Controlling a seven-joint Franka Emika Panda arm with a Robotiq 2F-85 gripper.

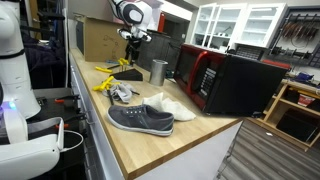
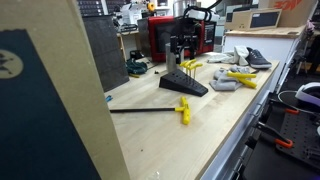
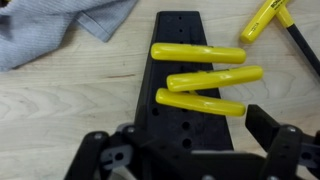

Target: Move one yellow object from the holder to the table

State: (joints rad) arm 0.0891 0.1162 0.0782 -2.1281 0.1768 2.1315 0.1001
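Note:
The low black holder [image 3: 183, 28] lies on the wooden table [image 3: 60, 110] and carries three yellow handles: a top one [image 3: 198, 53], a middle one [image 3: 214, 78] and a bottom one [image 3: 200, 102]. My gripper [image 3: 185, 142] is open and empty, its black fingers spread either side of the holder's near end, just short of the bottom handle. In both exterior views the gripper [image 1: 131, 45] [image 2: 181, 50] hangs right above the holder [image 1: 127, 73] [image 2: 184, 84].
A yellow T-handle tool [image 2: 183, 110] with a long black shaft lies on the table, also in the wrist view [image 3: 268, 18]. More yellow tools [image 1: 105, 83], a grey cloth [image 3: 50, 25], a metal cup [image 1: 158, 71], grey shoe [image 1: 140, 118], white cloth [image 1: 172, 103] and a red-black microwave [image 1: 215, 75] stand nearby.

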